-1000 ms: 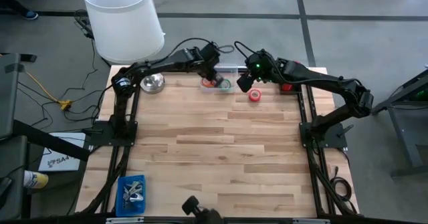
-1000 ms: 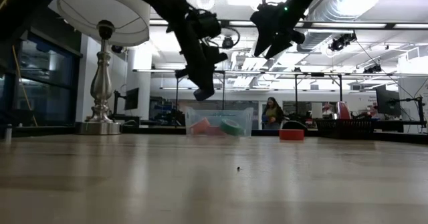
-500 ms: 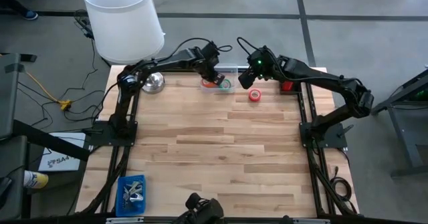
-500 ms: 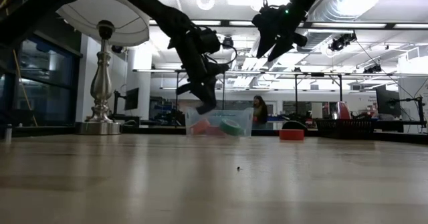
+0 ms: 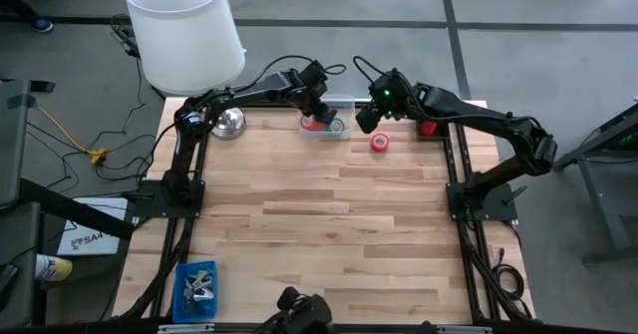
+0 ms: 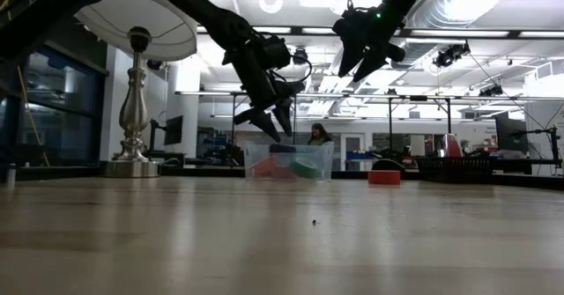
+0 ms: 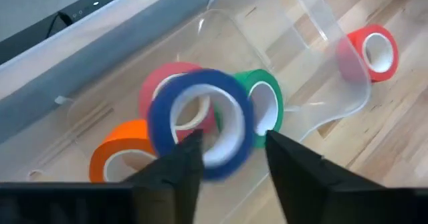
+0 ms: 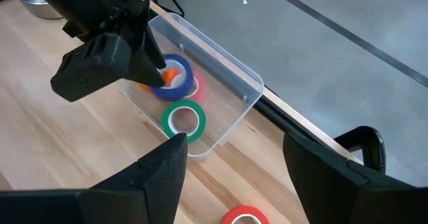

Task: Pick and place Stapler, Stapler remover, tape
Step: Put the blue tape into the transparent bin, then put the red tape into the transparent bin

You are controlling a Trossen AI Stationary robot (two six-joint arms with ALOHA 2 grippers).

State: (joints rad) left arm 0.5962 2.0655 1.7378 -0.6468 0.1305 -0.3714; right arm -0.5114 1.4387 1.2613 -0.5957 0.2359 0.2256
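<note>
A clear bin (image 5: 329, 115) stands at the table's far edge. Orange (image 7: 117, 140), pink (image 7: 167, 73) and green (image 7: 271, 90) tape rolls lie in it. My left gripper (image 7: 234, 164) hangs open just over the bin. A blurred blue tape roll (image 7: 200, 80) lies below its fingertips, on top of the others. In the low view that roll shows at the bin's rim, apart from the fingers. A red tape roll (image 5: 380, 143) lies flat on the table right of the bin, with my right gripper (image 8: 234, 177) open high above it. A red piece (image 5: 429, 129) shows by my right arm; I cannot tell whether it is the stapler.
A white lamp (image 5: 184, 30) with a round metal base stands at the far left corner. A blue tray (image 5: 196, 284) with small silvery claw-shaped pieces sits at the near left. Bare wood lies between them.
My left gripper has sunk toward the bin with its fingers shut, then opened. The blue tape roll has left the fingers and dropped onto the rolls in the bin. A person has walked across the room behind.
</note>
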